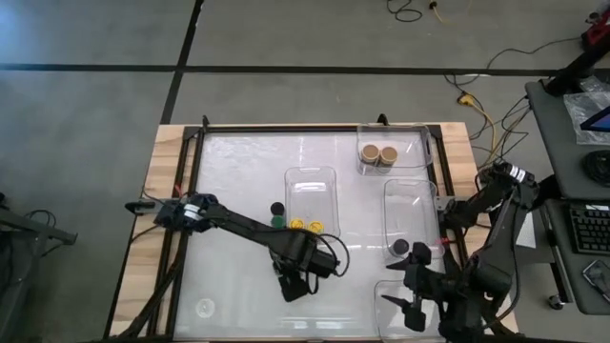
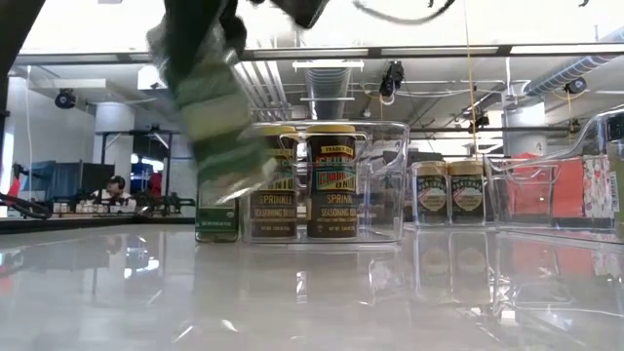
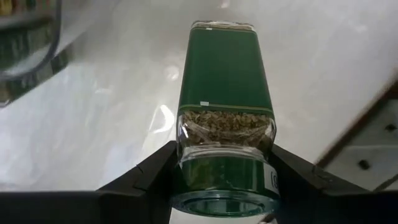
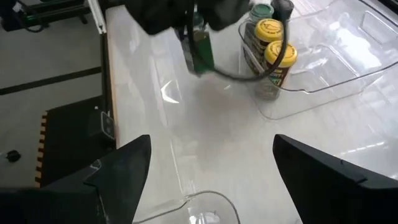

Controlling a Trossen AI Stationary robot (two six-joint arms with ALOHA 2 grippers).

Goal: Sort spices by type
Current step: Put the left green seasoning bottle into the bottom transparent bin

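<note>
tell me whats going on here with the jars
The left pincer grips a green jar, held off the table near the tray with two yellow jars. Another green jar and a black one stand beside that tray. Two tan jars sit in the far tray. The right pincer waits open at the right.

table [image 1: 238, 162] bearing trays [image 1: 312, 195], jars [image 1: 277, 209]

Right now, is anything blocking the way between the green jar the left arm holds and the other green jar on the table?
Nothing visible. The left gripper holds the green jar above bare table; the other green jar stands unobstructed beside the yellow-lid tray.
</note>
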